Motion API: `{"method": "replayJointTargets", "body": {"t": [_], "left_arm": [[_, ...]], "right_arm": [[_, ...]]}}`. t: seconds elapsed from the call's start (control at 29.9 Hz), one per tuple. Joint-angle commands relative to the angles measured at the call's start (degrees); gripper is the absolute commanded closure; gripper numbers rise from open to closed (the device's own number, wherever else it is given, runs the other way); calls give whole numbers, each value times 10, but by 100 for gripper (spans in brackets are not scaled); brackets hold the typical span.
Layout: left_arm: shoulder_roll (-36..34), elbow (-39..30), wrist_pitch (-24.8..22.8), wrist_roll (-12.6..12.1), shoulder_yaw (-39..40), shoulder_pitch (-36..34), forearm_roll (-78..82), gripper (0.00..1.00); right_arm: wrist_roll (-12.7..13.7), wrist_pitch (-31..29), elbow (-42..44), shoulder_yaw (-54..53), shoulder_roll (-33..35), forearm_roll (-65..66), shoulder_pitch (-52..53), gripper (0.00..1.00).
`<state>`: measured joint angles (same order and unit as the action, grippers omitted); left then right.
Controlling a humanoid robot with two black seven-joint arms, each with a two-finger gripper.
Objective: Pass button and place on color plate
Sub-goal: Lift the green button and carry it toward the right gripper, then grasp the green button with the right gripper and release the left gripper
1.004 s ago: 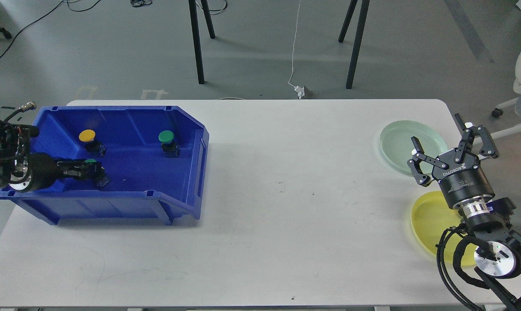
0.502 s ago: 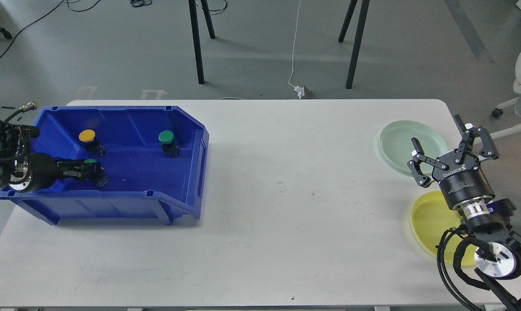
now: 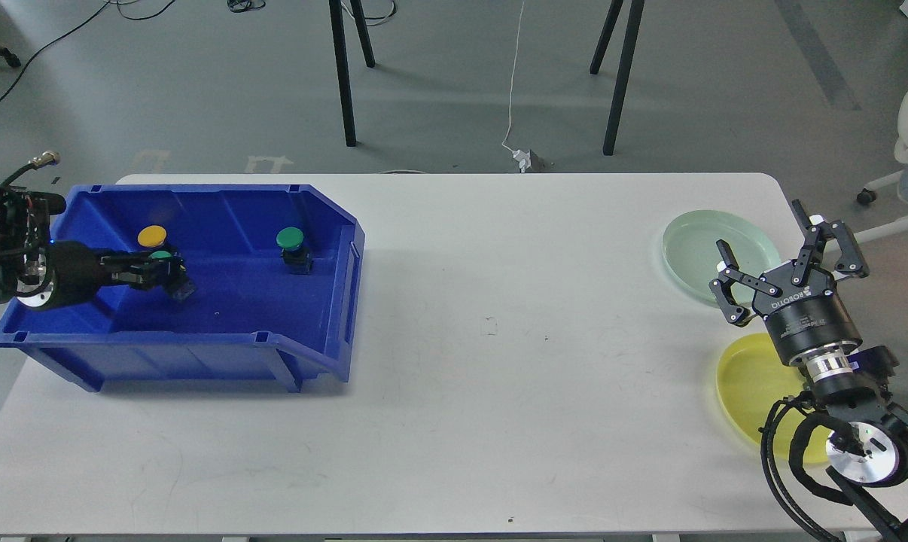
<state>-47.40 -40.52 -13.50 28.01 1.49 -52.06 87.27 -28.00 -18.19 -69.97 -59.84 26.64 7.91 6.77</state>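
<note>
Grey concrete floor with black stand legs lay beyond the white rectangular desk (image 3: 454, 361). One blue plastic bin (image 3: 198, 354) held three buttons: one yellow-capped button (image 3: 151, 236) and two green-capped ones, one (image 3: 290, 239) standing free, the other green-capped button (image 3: 160, 257) clenched in the left gripper (image 3: 156, 272) jaws. Two plates, pale green (image 3: 699, 241) and yellow (image 3: 748, 384), sat right. Right gripper (image 3: 789, 252) pointed upward, jaws released.

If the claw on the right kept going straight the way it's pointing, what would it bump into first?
The right gripper, its fingers spread, points away from the robot and slightly left, over the pale green round plate. Beyond lies only the white table's far edge, so the way looks free, though its height above the plate is unclear.
</note>
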Motion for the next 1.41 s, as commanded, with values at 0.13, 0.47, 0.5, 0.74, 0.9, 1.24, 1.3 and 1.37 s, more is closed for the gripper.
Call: {"method": "replayJointTargets", "body": {"t": [0.13, 0.47, 0.5, 0.74, 0.9, 1.24, 1.3, 1.37], "left_arm": [[-90, -171, -41, 0, 51, -53, -74, 87], [-50, -284, -143, 0, 181, -52, -288, 87], [-29, -283, -141, 0, 181, -50, -321, 87], [131, -286, -88, 0, 186, -18, -398, 87], [195, -280, -63, 0, 185, 5, -403, 87], [255, -215, -52, 0, 193, 42, -419, 87], [255, -214, -52, 0, 193, 43, -428, 87], [255, -214, -52, 0, 193, 43, -429, 87]], "right_arm": [[0, 1, 1, -4, 3, 1, 6, 4], [0, 1, 0, 1, 5, 14, 16, 4], [0, 1, -1, 3, 5, 21, 21, 4], [0, 7, -11, 3, 4, 176, 64, 4], [0, 11, -20, 1, -6, 304, 98, 5], [0, 104, -23, 50, -55, 527, 164, 5], [0, 132, -20, 86, -57, 547, 176, 5], [0, 154, -18, 122, -62, 551, 186, 5]]}}
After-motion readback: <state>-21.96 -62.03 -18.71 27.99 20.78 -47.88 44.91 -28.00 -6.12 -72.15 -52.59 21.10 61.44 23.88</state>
